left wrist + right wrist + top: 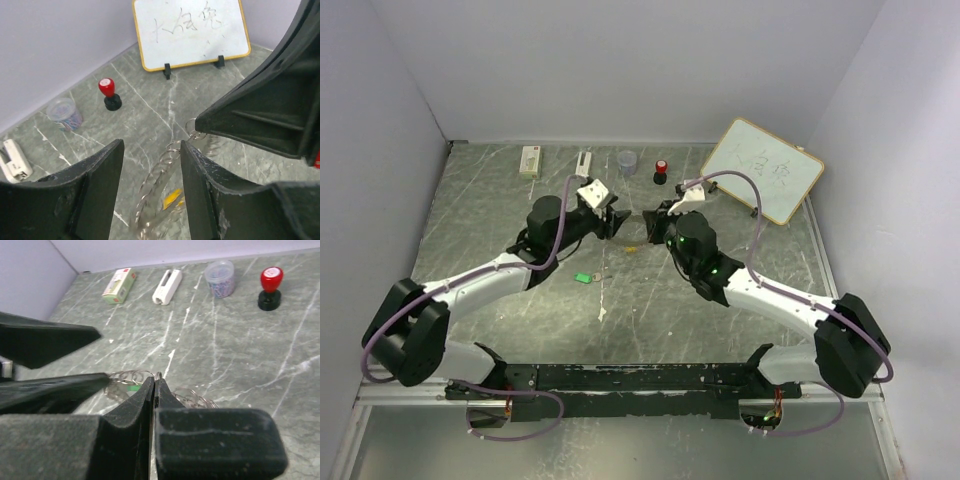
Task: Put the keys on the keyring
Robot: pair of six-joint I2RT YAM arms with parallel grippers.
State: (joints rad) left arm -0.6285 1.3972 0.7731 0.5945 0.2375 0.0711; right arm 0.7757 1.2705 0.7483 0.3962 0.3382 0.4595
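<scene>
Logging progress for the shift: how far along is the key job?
Done: no key is on the keyring yet. In hand: the right gripper is shut on it, the left gripper open around it. Left: the green key and yellow-orange key lie on the table, both unthreaded.

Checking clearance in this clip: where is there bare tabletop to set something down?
Free: the left stretch between the box and the left arm; the right strip between the whiteboard and the right arm; the near middle between both arms. Crowded: the far edge, and the centre around the keyring.
</scene>
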